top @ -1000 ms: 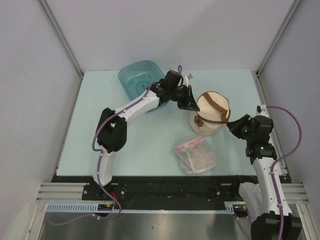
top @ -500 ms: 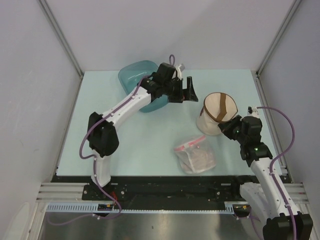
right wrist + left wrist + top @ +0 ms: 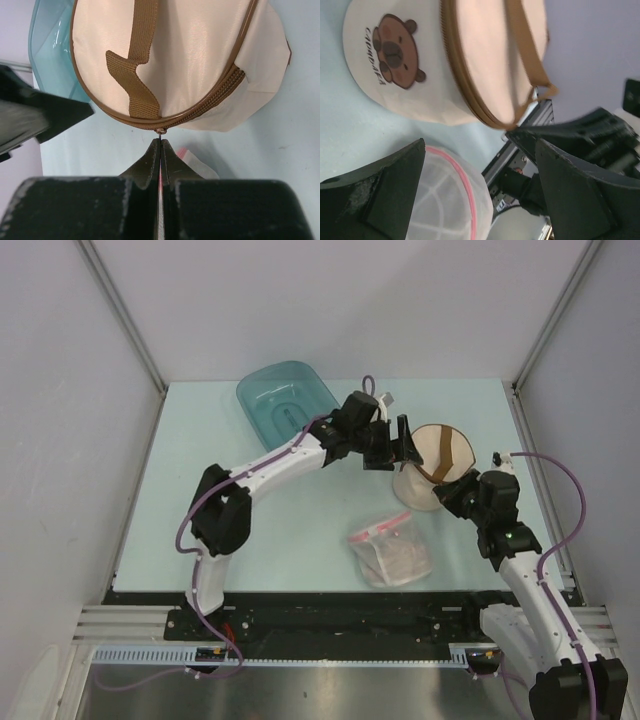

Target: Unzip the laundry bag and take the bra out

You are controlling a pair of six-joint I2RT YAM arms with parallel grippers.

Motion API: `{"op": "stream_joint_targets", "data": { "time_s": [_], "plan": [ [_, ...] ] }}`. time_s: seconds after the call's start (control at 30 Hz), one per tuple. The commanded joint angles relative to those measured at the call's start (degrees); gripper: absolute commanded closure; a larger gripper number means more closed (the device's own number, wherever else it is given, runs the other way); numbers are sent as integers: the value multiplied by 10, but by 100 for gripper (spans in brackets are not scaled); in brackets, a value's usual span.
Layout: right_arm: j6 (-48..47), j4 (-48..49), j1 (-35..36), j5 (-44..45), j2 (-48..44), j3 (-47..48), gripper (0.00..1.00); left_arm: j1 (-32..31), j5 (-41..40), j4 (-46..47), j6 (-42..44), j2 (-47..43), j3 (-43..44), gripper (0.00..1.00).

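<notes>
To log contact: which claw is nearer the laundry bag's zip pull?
Right. The right claw is shut on the zip pull; the left claw is open, off the laundry bag's opposite side.

Round beige dome-shaped fabric laundry bag (image 3: pixel 190 55) was cut off by the top edge in both wrist views. Its zip looked shut, so the inside couldn't be seen. Tiny metal zip pull (image 3: pixel 160 131) sat right at the tips of the right gripper (image 3: pixel 160 141), too small to tell if pinched. Clear plastic bag w/ pink zip strip (image 3: pixel 450 200) was blurred and partly behind 1 black finger (image 3: pixel 380 200) of the left gripper (image 3: pixel 481 145), contents unreadable. Teal plastic tub (image 3: pixel 50 50) ran off the top edge, partly behind the laundry bag.
</notes>
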Motion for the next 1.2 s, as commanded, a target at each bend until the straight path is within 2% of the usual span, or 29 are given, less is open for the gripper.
{"op": "stream_joint_targets", "data": {
  "time_s": [0.0, 0.13, 0.23, 0.33, 0.37, 0.47, 0.63, 0.77, 0.9, 1.07, 1.1, 1.13, 1.17],
  "plan": [
    [1, 19, 4, 18, -7, 1, 100, -12, -10, 9, -28, 48, 67, 9],
    [0, 6, 4, 25, -21, 2, 100, -21, -40, -44, -5, 91, 147, 19],
    [3, 0, 4, 23, -29, 1, 100, -21, -47, -38, -9, 109, 171, 32],
    [2, -2, 4, 21, -31, 2, 100, -21, -42, -42, -5, 119, 187, 49],
    [-1, -2, 4, 20, -34, 2, 100, -21, -42, -48, -1, 119, 192, 65],
    [-7, -2, -5, 22, -38, 2, 100, -16, -43, -59, 22, 112, 201, 100],
    [-37, -19, -56, -16, -43, 2, 100, 16, -22, -80, 56, 89, 198, 100],
    [-81, -65, -155, -42, -64, 2, 100, 51, -10, -105, 89, 63, 196, 100],
    [-108, -94, -211, -55, -71, -1, 100, 70, 9, -111, 108, 42, 192, 100],
    [-90, -67, -211, -89, -60, -1, 100, 68, 44, -93, 101, 43, 188, 100],
    [-92, -71, -211, -85, -57, 5, 98, 67, 46, -90, 97, 44, 187, 100],
    [-96, -88, -212, -84, -56, 14, 77, 65, 47, -90, 98, 43, 187, 100],
    [-101, -95, -211, -83, -55, 23, 66, 60, 47, -92, 99, 43, 187, 100]
  ]
}}
